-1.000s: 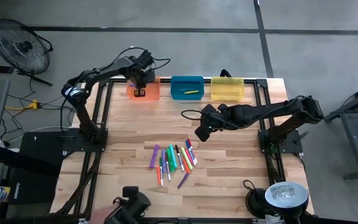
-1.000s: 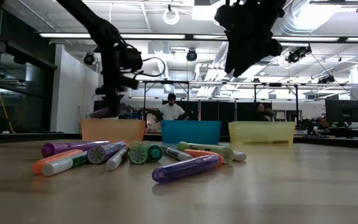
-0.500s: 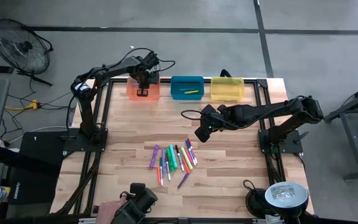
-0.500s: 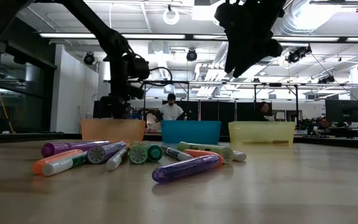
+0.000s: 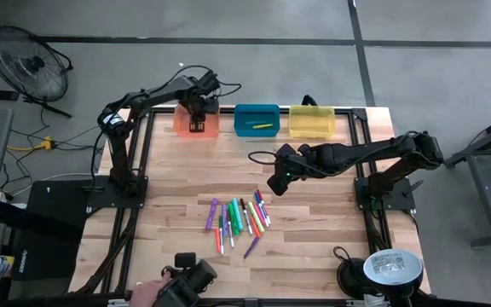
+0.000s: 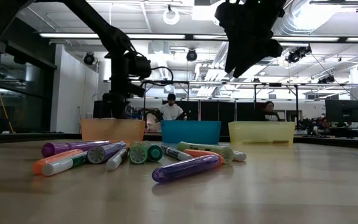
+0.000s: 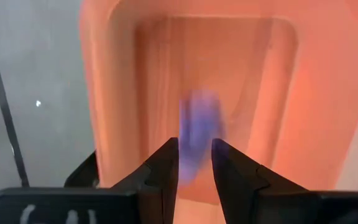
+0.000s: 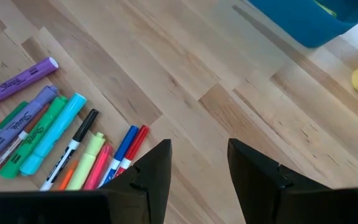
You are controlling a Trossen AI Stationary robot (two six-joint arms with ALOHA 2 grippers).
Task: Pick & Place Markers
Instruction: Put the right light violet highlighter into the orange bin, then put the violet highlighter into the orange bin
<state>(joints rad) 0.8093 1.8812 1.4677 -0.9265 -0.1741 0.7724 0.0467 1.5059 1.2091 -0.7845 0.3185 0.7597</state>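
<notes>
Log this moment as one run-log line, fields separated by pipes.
left pincer open over orange bin, blurred purple marker beyond fingertips | right pincer open, empty, above table | marker pile waiting

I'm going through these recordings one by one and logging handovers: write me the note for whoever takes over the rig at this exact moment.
Left gripper: over the orange bin, fingers apart; a blurred purple marker shows between them, seemingly dropping into the bin.
Right gripper: open and empty, above bare table between the bins and the marker pile.
Done: one yellow marker lies in the blue bin. The yellow bin looks empty.
Left: most markers are in the pile near the table's front edge; the right gripper is nearest to it.
</notes>
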